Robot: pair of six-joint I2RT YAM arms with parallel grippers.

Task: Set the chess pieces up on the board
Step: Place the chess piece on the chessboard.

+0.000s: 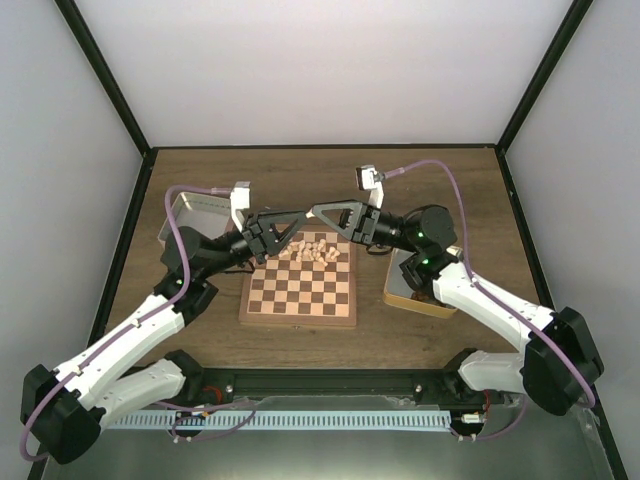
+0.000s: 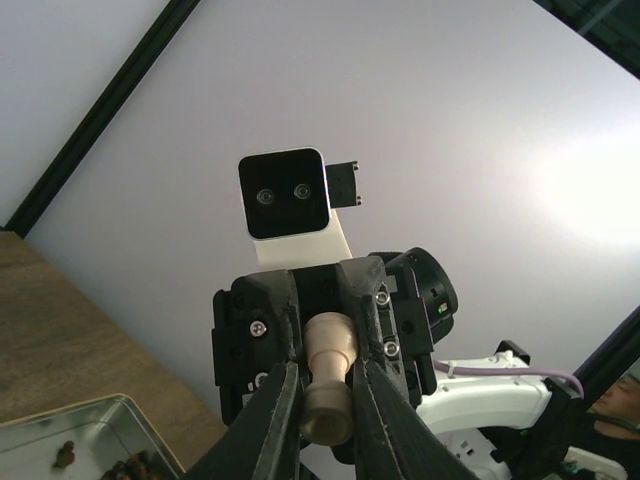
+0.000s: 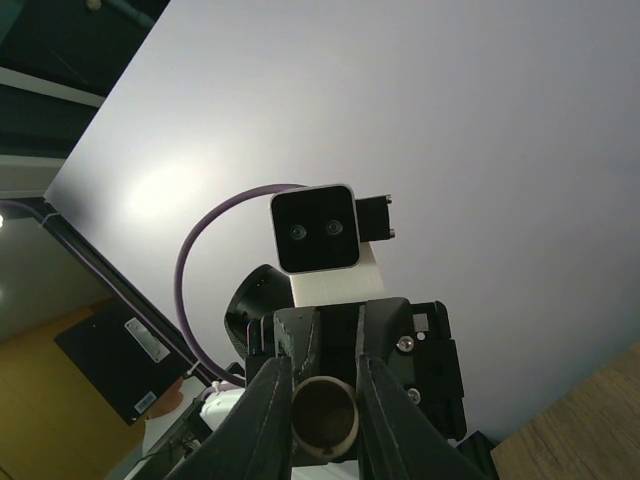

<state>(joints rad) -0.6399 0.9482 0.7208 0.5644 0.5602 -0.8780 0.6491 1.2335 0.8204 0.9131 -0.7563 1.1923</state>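
Both grippers meet tip to tip in the air above the far edge of the board point(image 1: 298, 296). One pale turned chess piece point(image 2: 327, 385) lies between them. My left gripper point(image 2: 325, 378) is shut on its nearer end, and the right gripper's fingers point(image 2: 367, 312) clamp its far end. In the right wrist view the piece's round dark-bottomed base point(image 3: 325, 415) sits clamped in my right gripper point(image 3: 322, 388). From above, the left gripper point(image 1: 298, 220) and right gripper point(image 1: 324, 212) hide all but a pale bit of the held piece. Several cream chess pieces point(image 1: 312, 251) cluster on the board's far rows.
A shallow metal tray point(image 1: 196, 208) stands left of the board; the left wrist view shows the corner point(image 2: 95, 420) of the other tray, right of the board, with small dark bits inside. A tan tray point(image 1: 412, 297) lies right of the board, under the right arm. Black frame posts edge the table.
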